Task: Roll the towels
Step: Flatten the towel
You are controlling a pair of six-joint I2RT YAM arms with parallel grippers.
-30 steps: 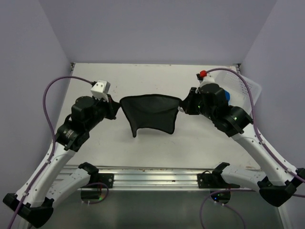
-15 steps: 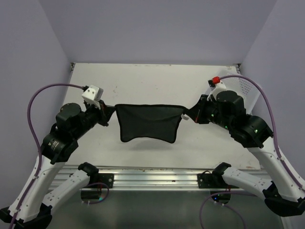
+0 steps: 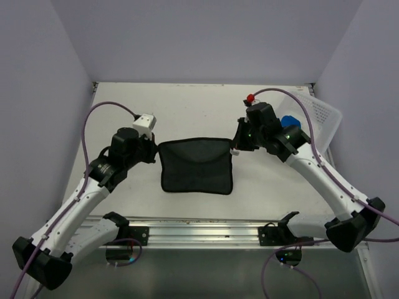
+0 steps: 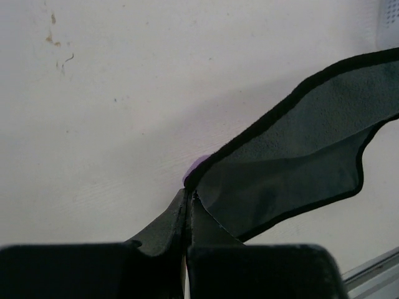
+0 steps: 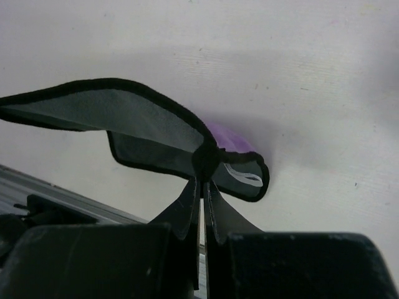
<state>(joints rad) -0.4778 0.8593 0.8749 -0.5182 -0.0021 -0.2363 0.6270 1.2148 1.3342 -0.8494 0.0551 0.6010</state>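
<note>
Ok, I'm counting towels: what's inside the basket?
A bit of blue towel shows at the left side of the basket. The right arm covers the rest of the towel and the basket's near part, so anything else in there is hidden.

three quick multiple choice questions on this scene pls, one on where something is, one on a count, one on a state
1. Where is the blue towel?
A) near left corner
B) far right, at the white basket
C) held up in the air

2. How many grippers pinch the dark towel?
A) none
B) one
C) two

3. The dark towel is:
A) rolled up
B) spread open, unrolled
C) bunched in a ball

Answers: 1 B, blue shows at the basket's left side. 2 C, the left gripper and right gripper each close on a top corner. 3 B, it shows as an open rectangle.
</note>
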